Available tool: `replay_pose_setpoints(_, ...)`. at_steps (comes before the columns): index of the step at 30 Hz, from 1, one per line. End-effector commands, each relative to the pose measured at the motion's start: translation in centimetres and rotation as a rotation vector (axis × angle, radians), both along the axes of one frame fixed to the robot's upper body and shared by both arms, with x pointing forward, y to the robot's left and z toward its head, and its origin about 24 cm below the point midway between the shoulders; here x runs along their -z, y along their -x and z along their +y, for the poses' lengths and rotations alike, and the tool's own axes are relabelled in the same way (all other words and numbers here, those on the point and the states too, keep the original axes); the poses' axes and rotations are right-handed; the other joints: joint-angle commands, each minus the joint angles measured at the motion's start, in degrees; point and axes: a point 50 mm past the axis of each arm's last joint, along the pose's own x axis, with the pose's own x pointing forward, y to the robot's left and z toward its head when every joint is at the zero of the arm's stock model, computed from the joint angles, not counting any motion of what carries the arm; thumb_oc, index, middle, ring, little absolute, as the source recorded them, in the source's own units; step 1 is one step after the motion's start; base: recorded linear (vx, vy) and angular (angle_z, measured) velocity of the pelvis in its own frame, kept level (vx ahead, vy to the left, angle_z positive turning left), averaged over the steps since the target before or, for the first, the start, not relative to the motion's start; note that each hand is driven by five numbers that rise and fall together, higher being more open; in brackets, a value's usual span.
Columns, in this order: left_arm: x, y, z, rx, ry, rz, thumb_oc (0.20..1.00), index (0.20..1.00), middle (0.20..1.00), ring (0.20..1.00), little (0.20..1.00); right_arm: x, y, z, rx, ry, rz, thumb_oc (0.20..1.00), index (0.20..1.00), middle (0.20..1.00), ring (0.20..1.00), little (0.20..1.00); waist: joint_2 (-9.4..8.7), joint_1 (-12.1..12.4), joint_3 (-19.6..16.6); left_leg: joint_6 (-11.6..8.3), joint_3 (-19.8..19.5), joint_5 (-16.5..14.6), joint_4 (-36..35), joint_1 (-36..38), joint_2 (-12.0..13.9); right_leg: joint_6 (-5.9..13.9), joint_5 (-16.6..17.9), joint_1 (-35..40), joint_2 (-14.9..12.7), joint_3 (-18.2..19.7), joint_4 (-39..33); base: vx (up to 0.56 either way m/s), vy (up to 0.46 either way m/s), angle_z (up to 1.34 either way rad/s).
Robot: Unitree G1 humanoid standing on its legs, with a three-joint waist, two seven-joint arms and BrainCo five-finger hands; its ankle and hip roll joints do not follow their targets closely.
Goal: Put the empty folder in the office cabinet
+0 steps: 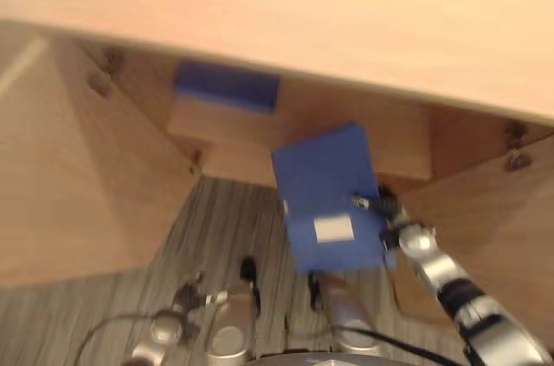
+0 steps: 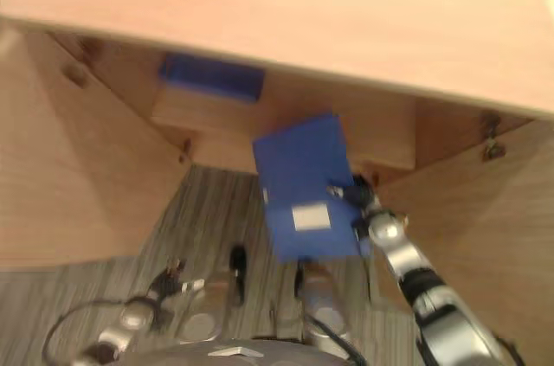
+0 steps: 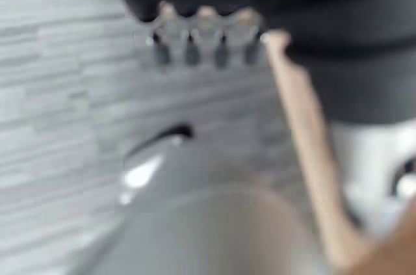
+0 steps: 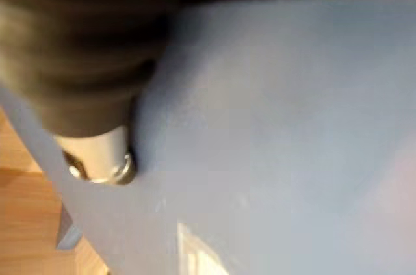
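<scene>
Grey striped floor [image 1: 216, 210] is lying nearest us, and our left hand [image 1: 169, 324] is hanging low over it, fingers hanging relaxed, holding nothing. Our right hand [image 1: 387, 210] is gripping the blue folder [image 1: 327, 197] at its right edge, in front of the open wooden cabinet [image 1: 95, 167]. Folder's long axis is running near-to-far, labelled end toward us. Another blue folder [image 1: 227, 86] is lying on the cabinet shelf [image 1: 216, 119] beyond.

Matt blue folder [image 1: 327, 197] with white paper label [image 1: 333, 229], pale smooth wood cabinet [image 1: 363, 20], grey wood-grain floor [image 1: 216, 219]
</scene>
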Motion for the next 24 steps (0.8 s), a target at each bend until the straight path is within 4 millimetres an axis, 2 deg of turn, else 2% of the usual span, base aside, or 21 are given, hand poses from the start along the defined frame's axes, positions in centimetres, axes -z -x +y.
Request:
replay_pose_setpoints(1, 0.7, 1.9, 0.0, -0.035, 0.031, 0.025, 1.000, 1.000, 1.000, 1.000, 1.000, -3.4, -1.3, 0.4, 0.017, -0.076, -0.148, 0.200, 0.200, 0.200, 0.200, 0.200, -1.39, 1.1, -3.1, 5.17, 1.1, -11.2, 0.6, 8.2, -2.2, 3.19, 4.7, -2.5, -0.8, 2.0, -4.9, -0.02, -0.054, 0.02)
replay_pose_setpoints(3, 0.6, 1.6, -0.4, -0.033, 0.032, 0.019, 1.000, 1.000, 1.000, 1.000, 1.000, -4.8, -2.1, 0.5, 0.044, -0.102, -0.188, 0.200, 0.200, 0.200, 0.200, 0.200, -1.22, 1.1, -2.4, 5.14, 0.8, -11.3, 1.5, 7.2, -2.2, 2.79, 4.2, -3.7, -0.6, 2.0, -3.6, 0.00, -0.028, 0.03)
replay_pose_setpoints(6, 0.5, 0.7, -1.7, -0.023, 0.037, -0.005, 1.000, 1.000, 1.000, 1.000, 1.000, -8.2, -3.8, -0.2, 0.131, -0.187, -0.264, 0.200, 0.200, 0.200, 0.200, 0.200, -0.25, 1.0, -0.5, 5.11, 0.2, -12.1, 4.7, 3.9, -2.5, 1.83, 2.8, -7.3, -0.3, 2.1, 0.3, -0.03, 0.015, 0.10)
replay_pose_setpoints(8, 0.4, 0.5, -2.0, -0.025, 0.040, -0.005, 1.000, 1.000, 1.000, 1.000, 1.000, -8.8, -4.2, -0.5, 0.176, -0.211, -0.276, 0.200, 0.200, 0.200, 0.200, 0.200, 0.20, 1.1, 0.0, 5.13, 0.2, -12.8, 6.1, 3.0, -2.4, 1.47, 2.1, -8.1, -0.1, 2.0, 1.6, 0.00, 0.024, 0.15)
replay_pose_setpoints(9, 0.4, 0.2, -2.6, -0.026, 0.053, -0.010, 1.000, 1.000, 1.000, 1.000, 1.000, -9.7, -4.8, -1.5, 0.279, -0.278, -0.284, 0.200, 0.200, 0.200, 0.200, 0.200, 0.98, 1.0, 0.6, 5.22, 0.2, -13.2, 7.8, 1.3, -2.6, 0.86, 1.3, -9.8, 0.0, 2.1, 3.7, 0.02, 0.025, 0.11)
replay_pose_setpoints(11, 0.6, 0.2, -2.7, -0.033, 0.060, -0.004, 1.000, 1.000, 1.000, 1.000, 1.000, -10.0, -5.1, -2.3, 0.379, -0.347, -0.303, 0.200, 0.200, 0.200, 0.200, 0.200, 1.28, 1.0, 0.6, 5.39, 0.2, -13.7, 8.7, 0.5, -2.6, 0.49, 0.6, -10.5, 0.1, 2.2, 4.7, 0.04, -0.002, 0.06)
replay_pose_setpoints(13, 0.8, 0.4, -3.1, -0.038, 0.067, 0.013, 1.000, 1.000, 1.000, 1.000, 1.000, -10.6, -5.4, -4.6, 0.588, -0.510, -0.305, 0.200, 0.200, 0.200, 0.200, 0.200, 1.88, 1.1, 0.6, 5.24, 0.1, -14.1, 9.3, -0.1, -2.3, -0.14, -0.3, -10.7, 0.6, 2.1, 5.2, 0.05, -0.024, 0.01)
replay_pose_setpoints(15, 0.9, 0.5, -3.6, -0.044, 0.089, 0.023, 1.000, 1.000, 1.000, 1.000, 1.000, -10.6, -5.6, -6.4, 0.734, -0.626, -0.263, 0.200, 0.200, 0.200, 0.200, 0.200, 2.71, 1.1, 0.6, 4.82, 0.1, -13.7, 8.8, 0.0, -2.0, -0.51, -1.0, -10.5, 0.9, 2.1, 5.3, 0.00, 0.000, 0.00)
replay_pose_setpoints(16, 0.9, 0.5, -3.6, -0.045, 0.091, 0.024, 1.000, 1.000, 1.000, 1.000, 1.000, -10.5, -5.6, -6.7, 0.753, -0.639, -0.256, 0.200, 0.200, 0.200, 0.200, 0.200, 2.83, 1.2, 0.6, 4.75, 0.1, -13.6, 8.6, 0.0, -2.0, -0.56, -1.1, -10.4, 0.9, 2.1, 5.2, 0.02, 0.053, -0.06)
replay_pose_setpoints(18, 1.0, 0.5, -4.4, -0.041, 0.111, 0.021, 1.000, 1.000, 1.000, 1.000, 1.000, -10.5, -5.7, -8.8, 0.934, -0.810, -0.200, 0.200, 0.200, 0.200, 0.200, 0.200, 4.20, 1.5, 0.6, 4.36, 0.3, -13.2, 8.3, -0.2, -1.9, -1.08, -2.1, -10.4, 0.9, 1.9, 5.6, 0.01, 0.068, -0.16)
replay_pose_setpoints(21, 1.0, 0.5, -5.1, -0.041, 0.124, 0.022, 1.000, 1.000, 1.000, 1.000, 1.000, -10.8, -5.9, -9.7, 1.042, -1.018, -0.143, 0.200, 0.200, 0.200, 0.200, 0.200, 5.10, 2.0, 0.6, 4.18, 0.4, -13.5, 9.3, -1.1, -2.0, -1.47, -3.1, -11.0, 0.7, 1.7, 7.0, 0.00, 0.026, -0.11)
replay_pose_setpoints(24, 0.9, 0.2, -5.6, -0.036, 0.131, 0.020, 1.000, 1.000, 1.000, 1.000, 1.000, -11.5, -6.5, -9.0, 1.036, -1.155, -0.105, 0.200, 0.200, 0.200, 0.200, 0.200, 5.60, 2.5, 0.6, 4.06, 0.2, -13.4, 12.0, -3.6, -2.4, -1.90, -3.7, -11.9, 0.7, 1.6, 8.0, 0.00, -0.014, 0.02)
